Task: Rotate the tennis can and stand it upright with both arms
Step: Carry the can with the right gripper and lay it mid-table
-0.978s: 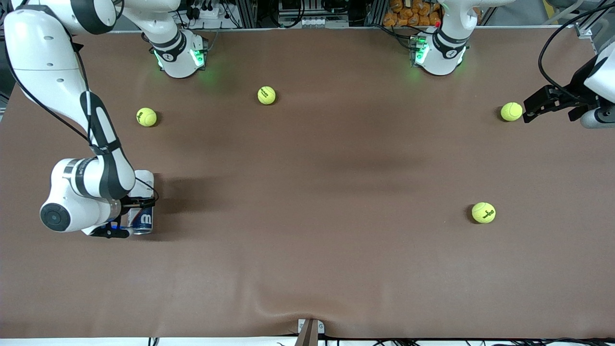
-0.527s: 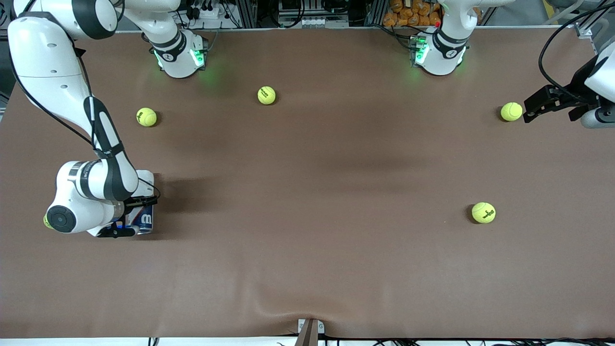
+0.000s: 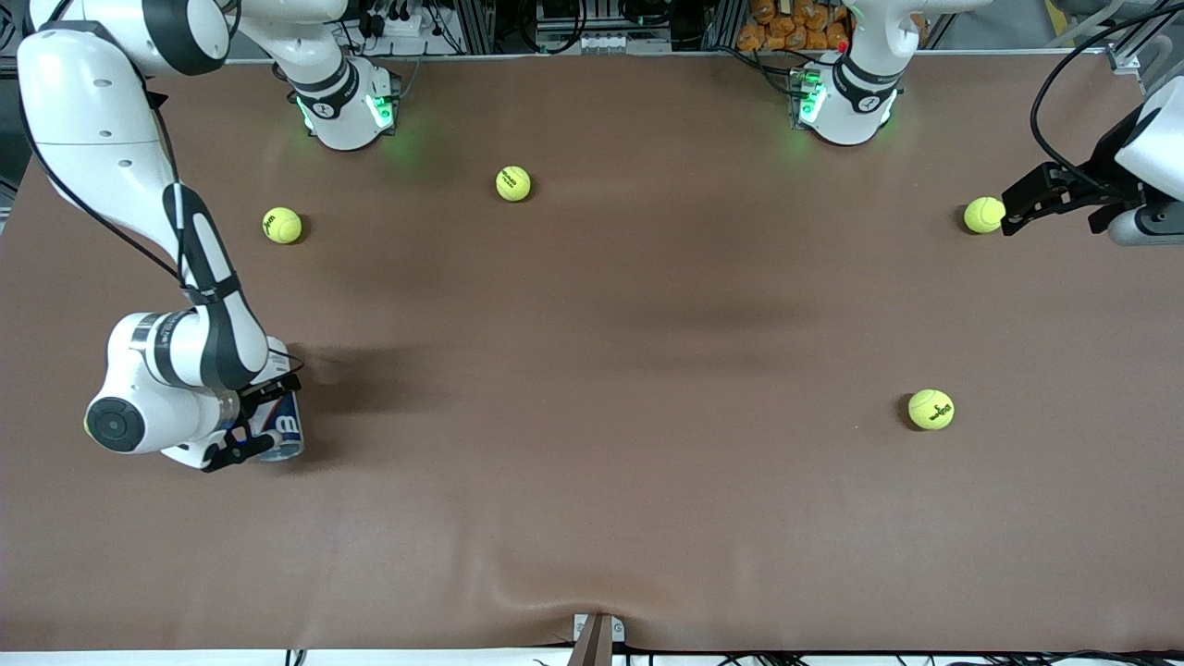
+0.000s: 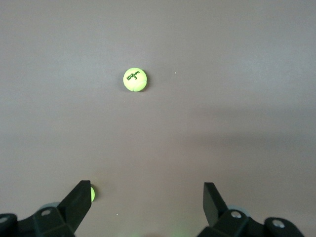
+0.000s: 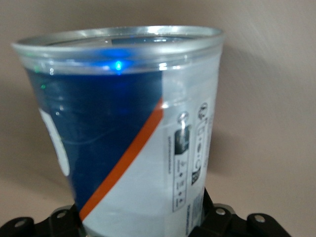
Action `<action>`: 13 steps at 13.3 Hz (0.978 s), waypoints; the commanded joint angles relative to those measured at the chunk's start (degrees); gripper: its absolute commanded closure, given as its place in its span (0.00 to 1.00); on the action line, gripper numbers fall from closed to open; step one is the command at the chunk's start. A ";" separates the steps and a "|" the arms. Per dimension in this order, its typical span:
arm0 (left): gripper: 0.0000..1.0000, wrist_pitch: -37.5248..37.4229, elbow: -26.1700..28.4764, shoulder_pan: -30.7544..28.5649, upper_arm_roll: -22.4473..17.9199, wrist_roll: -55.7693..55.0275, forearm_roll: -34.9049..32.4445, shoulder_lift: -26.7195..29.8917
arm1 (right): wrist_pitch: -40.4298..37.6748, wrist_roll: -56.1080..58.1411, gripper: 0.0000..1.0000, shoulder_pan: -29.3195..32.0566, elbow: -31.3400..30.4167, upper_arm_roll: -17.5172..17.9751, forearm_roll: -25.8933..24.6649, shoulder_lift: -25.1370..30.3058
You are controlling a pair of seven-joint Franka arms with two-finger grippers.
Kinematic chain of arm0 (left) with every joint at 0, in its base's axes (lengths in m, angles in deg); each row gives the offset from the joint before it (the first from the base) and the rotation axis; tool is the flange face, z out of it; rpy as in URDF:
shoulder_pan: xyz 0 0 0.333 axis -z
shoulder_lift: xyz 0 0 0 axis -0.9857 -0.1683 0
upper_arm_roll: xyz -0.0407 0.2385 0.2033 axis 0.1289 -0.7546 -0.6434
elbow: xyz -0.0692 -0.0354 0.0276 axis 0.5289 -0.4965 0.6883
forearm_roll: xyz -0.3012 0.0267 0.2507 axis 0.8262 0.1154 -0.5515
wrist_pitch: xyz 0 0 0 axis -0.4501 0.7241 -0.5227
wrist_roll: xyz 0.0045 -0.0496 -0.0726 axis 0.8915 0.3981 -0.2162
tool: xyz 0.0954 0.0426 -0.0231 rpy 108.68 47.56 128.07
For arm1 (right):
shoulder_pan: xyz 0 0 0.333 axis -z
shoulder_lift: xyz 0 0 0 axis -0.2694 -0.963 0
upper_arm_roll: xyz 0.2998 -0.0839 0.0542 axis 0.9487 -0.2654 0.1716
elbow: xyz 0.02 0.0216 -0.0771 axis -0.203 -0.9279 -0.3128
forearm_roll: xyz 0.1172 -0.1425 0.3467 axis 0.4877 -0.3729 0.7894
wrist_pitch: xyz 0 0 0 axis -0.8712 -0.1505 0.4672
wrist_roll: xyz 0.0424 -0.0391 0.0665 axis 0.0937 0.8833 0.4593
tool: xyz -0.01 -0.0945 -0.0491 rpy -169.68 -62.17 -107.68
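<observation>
The tennis can [image 3: 285, 427] is near the right arm's end of the table, mostly hidden under the right arm's wrist. Only its navy and white labelled end shows. My right gripper [image 3: 259, 421] is shut on it across its body. In the right wrist view the can [image 5: 123, 123] fills the picture, silvery rim [image 5: 118, 39] pointing away from the gripper [image 5: 143, 219]. My left gripper [image 3: 1008, 215] is open and empty at the left arm's end of the table, beside a tennis ball [image 3: 983, 215]. The left wrist view shows its spread fingers [image 4: 79, 202] over the mat and two balls.
Tennis balls lie on the brown mat: one [image 3: 282, 225] and another [image 3: 513, 183] toward the robots' bases, one [image 3: 931, 409] nearer the front camera. The left wrist view shows one ball [image 4: 135, 79] and another [image 4: 92, 192] half hidden by a finger.
The right wrist has turned and the can has turned with it, now showing shorter and slanted. The left gripper has edged slightly closer to the ball beside it.
</observation>
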 commanded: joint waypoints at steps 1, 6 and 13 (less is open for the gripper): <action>0.00 -0.98 -1.32 0.02 0.12 -0.60 -1.34 -0.32 | -0.66 4.21 0.16 -7.21 4.01 -0.04 -0.68 -0.65; 0.00 -0.98 -1.32 0.11 0.12 -0.69 -1.25 -0.32 | 0.47 8.79 0.15 -22.86 8.77 0.05 -0.59 -0.65; 0.00 -0.98 -1.32 0.02 0.12 -0.77 -1.25 -0.32 | 10.50 7.65 0.15 -42.82 8.33 -0.39 -11.99 -2.14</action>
